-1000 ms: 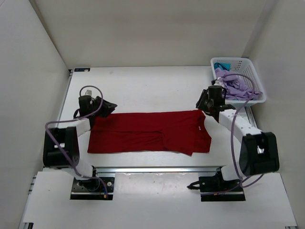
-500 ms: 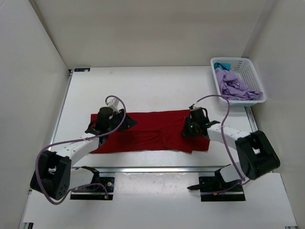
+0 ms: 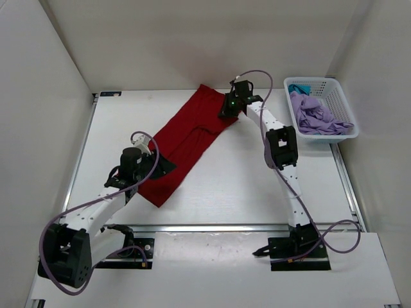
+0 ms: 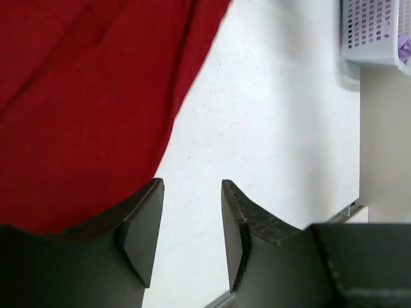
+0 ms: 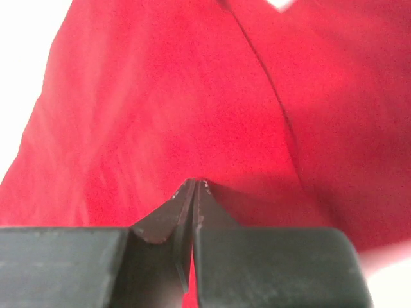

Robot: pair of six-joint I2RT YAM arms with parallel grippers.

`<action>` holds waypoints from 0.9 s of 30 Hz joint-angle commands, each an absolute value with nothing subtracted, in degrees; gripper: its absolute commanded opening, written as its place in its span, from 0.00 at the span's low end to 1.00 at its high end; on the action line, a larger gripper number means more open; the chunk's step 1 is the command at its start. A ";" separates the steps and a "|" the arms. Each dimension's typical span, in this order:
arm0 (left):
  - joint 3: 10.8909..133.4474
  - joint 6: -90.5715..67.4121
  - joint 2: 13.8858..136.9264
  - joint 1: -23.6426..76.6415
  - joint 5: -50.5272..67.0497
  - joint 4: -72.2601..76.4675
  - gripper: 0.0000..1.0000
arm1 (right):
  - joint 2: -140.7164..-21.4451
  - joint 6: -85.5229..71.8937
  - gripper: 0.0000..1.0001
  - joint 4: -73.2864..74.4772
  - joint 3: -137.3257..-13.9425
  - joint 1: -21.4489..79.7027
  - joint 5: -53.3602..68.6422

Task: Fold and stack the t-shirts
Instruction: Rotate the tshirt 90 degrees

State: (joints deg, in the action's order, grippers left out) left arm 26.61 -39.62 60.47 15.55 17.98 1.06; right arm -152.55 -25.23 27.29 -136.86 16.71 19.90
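Observation:
The dark red t-shirt (image 3: 192, 138) lies stretched on a diagonal from the far middle of the table to the near left. My right gripper (image 3: 231, 104) is reached far back and is shut on the shirt's far end; in the right wrist view red fabric (image 5: 160, 109) fills the frame around the closed gripper (image 5: 194, 186). My left gripper (image 3: 162, 167) sits at the shirt's near end, open, with bare table between its fingers (image 4: 239, 224) and the red cloth (image 4: 83, 115) just left of them. The lavender t-shirt (image 3: 314, 115) and the teal t-shirt (image 3: 297, 88) are in the basket.
The white lattice basket (image 3: 340, 102) stands at the far right corner of the table, also seen in the left wrist view as the basket (image 4: 376, 32). White walls enclose the table on the left, back and right. A metal rail (image 3: 212, 227) runs along the near edge.
The right gripper shut on the red shirt's right end and dragged it to the far back, swinging the shirt onto a diagonal. The left arm moved to the shirt's near end, its jaws a little wider.

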 commanded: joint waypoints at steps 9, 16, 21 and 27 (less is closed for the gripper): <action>26.27 -34.03 53.89 16.79 15.29 -8.51 0.54 | -104.02 -22.75 0.28 15.51 -90.35 22.13 21.01; 31.73 -28.13 50.98 17.93 11.42 -17.93 0.47 | -97.28 -36.02 0.35 -8.85 -59.34 38.56 17.23; 30.15 -28.04 48.52 14.33 14.15 -18.10 0.44 | -103.79 -40.95 0.40 -12.83 -59.94 46.40 12.66; 28.40 -28.74 47.02 14.33 15.64 -17.14 0.45 | -112.13 -45.26 0.45 -13.98 -61.78 47.02 13.01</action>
